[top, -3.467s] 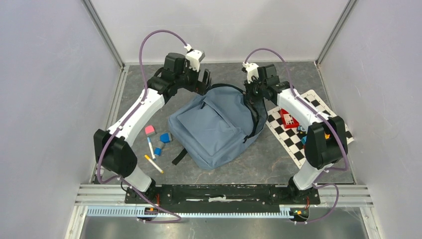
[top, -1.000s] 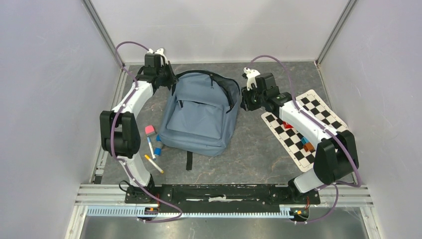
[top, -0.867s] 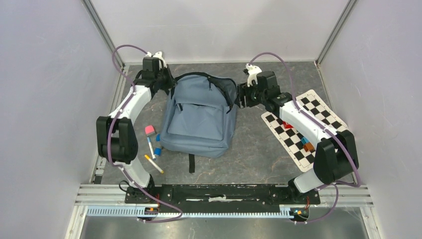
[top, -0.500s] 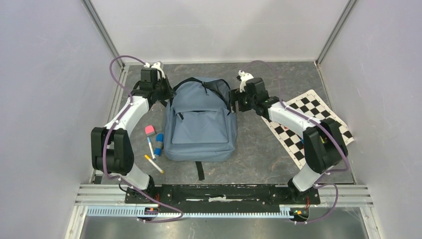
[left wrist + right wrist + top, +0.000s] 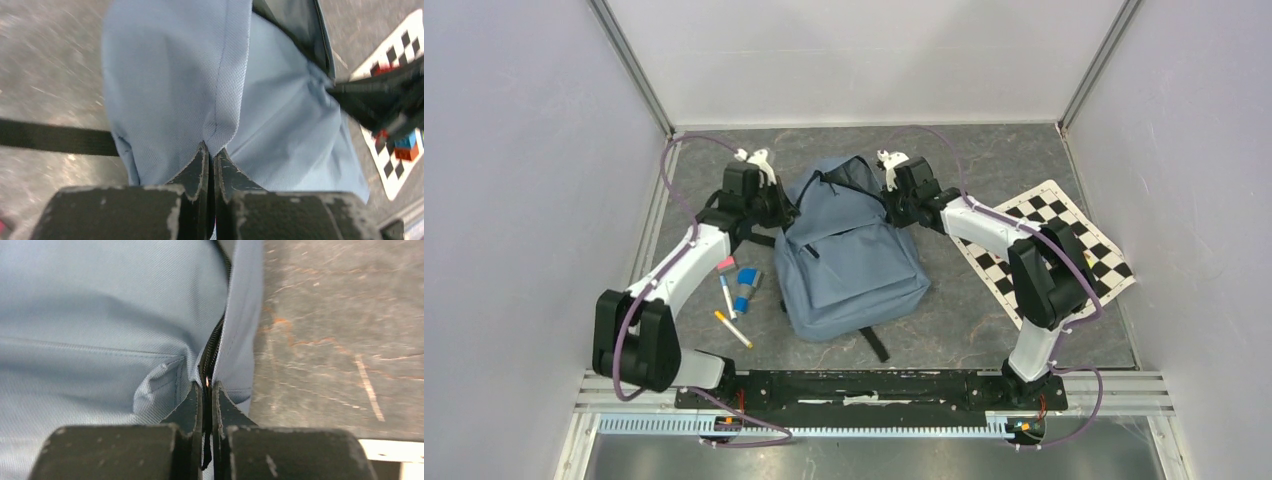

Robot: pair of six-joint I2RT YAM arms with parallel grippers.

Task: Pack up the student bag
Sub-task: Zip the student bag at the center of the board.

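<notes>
The student bag (image 5: 849,255) is a grey-blue backpack lying in the middle of the table, its open top toward the back and its front pocket up. My left gripper (image 5: 786,208) is shut on a fold of the bag's fabric (image 5: 220,100) at its upper left side. At the bag's upper right edge, my right gripper (image 5: 886,200) is shut on the bag, pinching its black zipper seam (image 5: 212,347). In the right wrist view a black strip hangs between the jaws. Both grippers hold the bag's top from opposite sides.
Left of the bag lie a pink eraser (image 5: 724,264), blue blocks (image 5: 746,282) and two markers (image 5: 731,328). A checkered mat (image 5: 1064,245) with small coloured pieces lies to the right. A black strap (image 5: 876,343) trails from the bag's near edge.
Both arms have swung the bag: its top moved left, its bottom turned toward the front right. The right gripper moved in and closed on the bag's zipper edge.
</notes>
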